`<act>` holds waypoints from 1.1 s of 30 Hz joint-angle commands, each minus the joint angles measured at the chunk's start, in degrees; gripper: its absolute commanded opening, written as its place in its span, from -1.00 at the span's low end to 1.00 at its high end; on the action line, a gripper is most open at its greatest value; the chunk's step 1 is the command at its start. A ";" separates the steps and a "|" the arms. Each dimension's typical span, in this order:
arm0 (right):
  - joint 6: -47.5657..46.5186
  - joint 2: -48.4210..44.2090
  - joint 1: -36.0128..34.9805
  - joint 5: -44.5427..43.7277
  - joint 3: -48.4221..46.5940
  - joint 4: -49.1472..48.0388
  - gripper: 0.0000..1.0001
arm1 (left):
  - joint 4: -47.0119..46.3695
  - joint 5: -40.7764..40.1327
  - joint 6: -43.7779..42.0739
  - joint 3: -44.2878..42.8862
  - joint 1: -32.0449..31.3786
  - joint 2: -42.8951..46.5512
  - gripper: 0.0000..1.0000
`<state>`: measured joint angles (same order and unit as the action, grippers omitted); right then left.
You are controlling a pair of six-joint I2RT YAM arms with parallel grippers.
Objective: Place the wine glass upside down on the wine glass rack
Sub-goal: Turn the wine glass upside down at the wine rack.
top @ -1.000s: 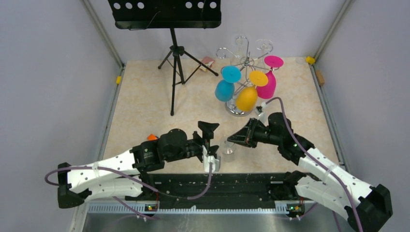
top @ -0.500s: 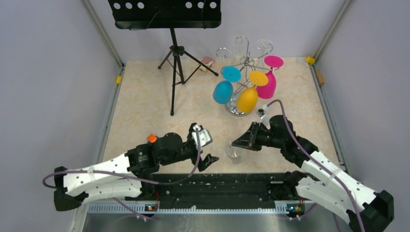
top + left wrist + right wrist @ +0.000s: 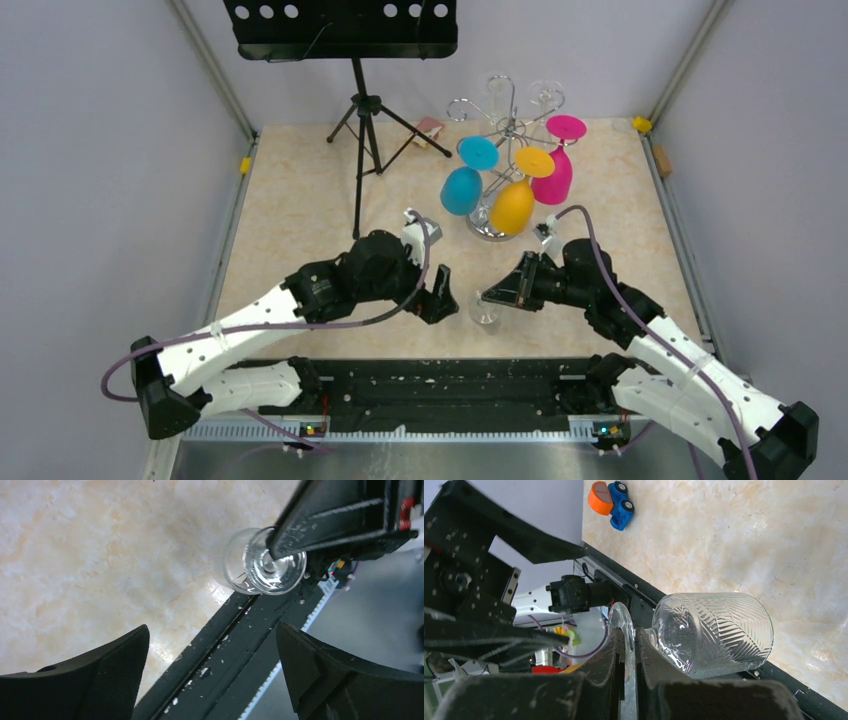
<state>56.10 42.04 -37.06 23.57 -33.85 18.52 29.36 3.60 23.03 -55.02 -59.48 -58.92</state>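
Holding 1 clear wine glass (image 3: 714, 630), right pincer (image 3: 626, 645) faces wide left pincer (image 3: 211, 630); rack (image 3: 510, 125) carries 3 coloured glasses (image 3: 511, 204).

1. We count four wine glasses: one clear wine glass (image 3: 714, 630) and three coloured ones, namely a blue glass (image 3: 462, 190), a yellow glass (image 3: 511, 205) and a pink glass (image 3: 552, 180).
2. One chrome wine glass rack (image 3: 482, 230).
3. One black music stand (image 3: 357, 120).
4. Two grippers: left gripper (image 3: 211, 627), right gripper (image 3: 629, 645).
5. One toy car (image 3: 613, 501), orange and blue.
6. Two yellow clips at the table edges: left clip (image 3: 245, 165), right clip (image 3: 641, 124).
7. One small pinkish block (image 3: 430, 129) by the tripod feet.
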 commanded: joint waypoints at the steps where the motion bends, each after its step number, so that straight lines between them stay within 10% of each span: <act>1: -0.75 -1.66 -0.56 0.15 -3.95 -3.66 -1.00 | 0.72 15.22 11.38 -1.61 8.53 -0.60 0.97; 15: 0.44 -0.93 -0.56 1.99 -3.29 -8.54 -1.00 | -31.93 41.37 49.54 16.45 25.24 -1.08 0.83; 33: 3.93 2.78 -0.56 4.68 -4.53 -15.88 -1.00 | -41.81 47.30 54.45 14.86 22.36 -7.04 0.01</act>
<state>58.78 44.47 -37.08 26.39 -33.87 9.15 -4.86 50.37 74.70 -38.06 -36.42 -65.47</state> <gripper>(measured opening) 0.055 0.508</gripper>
